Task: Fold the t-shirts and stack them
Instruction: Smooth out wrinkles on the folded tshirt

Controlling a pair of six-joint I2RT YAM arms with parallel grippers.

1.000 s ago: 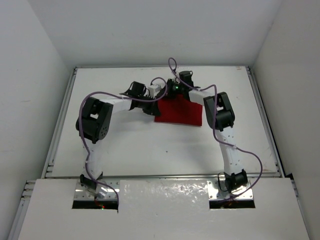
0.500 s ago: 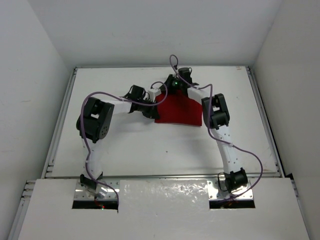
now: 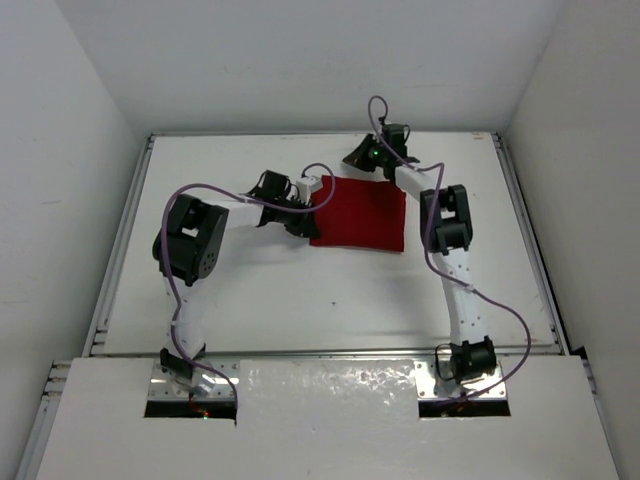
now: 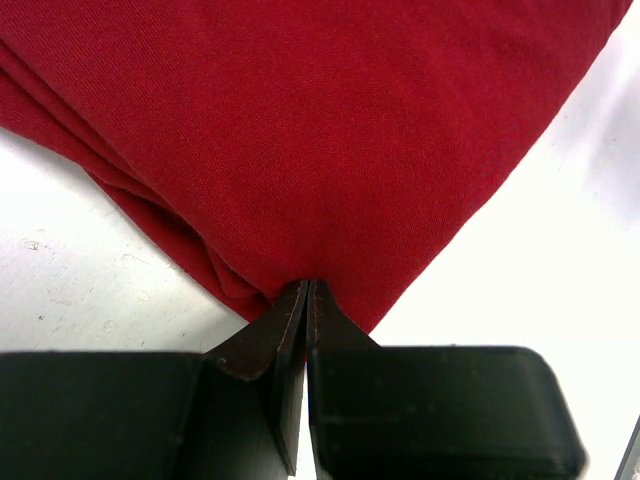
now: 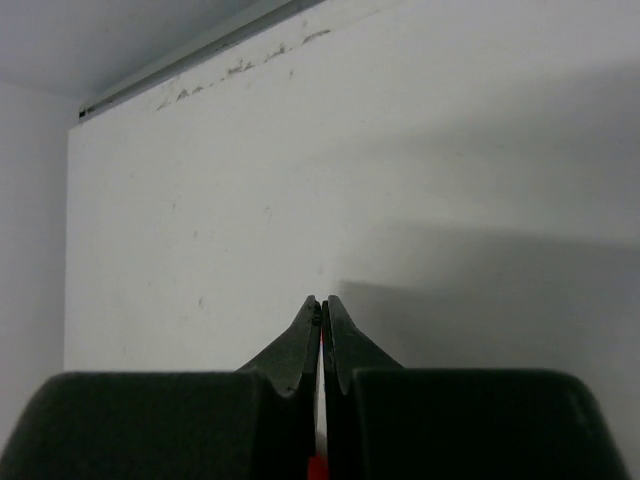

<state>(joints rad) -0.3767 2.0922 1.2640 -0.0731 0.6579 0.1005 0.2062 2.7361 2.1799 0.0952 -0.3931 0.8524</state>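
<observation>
The left gripper (image 4: 305, 292) is clamping shut on a left corner of the folded dark red t-shirt (image 3: 360, 215), which is lying at the table's (image 3: 300, 300) far middle. The right gripper (image 5: 321, 303) is closed just beyond its far edge, showing a red sliver between its fingers. A fold seems to be in hand, but only the left gripper is holding the cloth.

Scuffed white table (image 3: 320, 300) with metal edge rails (image 3: 118, 245), plain white walls (image 3: 300, 60) on three sides

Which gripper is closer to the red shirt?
Left. The left gripper pinches the shirt at its near-left corner; the right gripper sits just beyond its far edge, over the table.
</observation>
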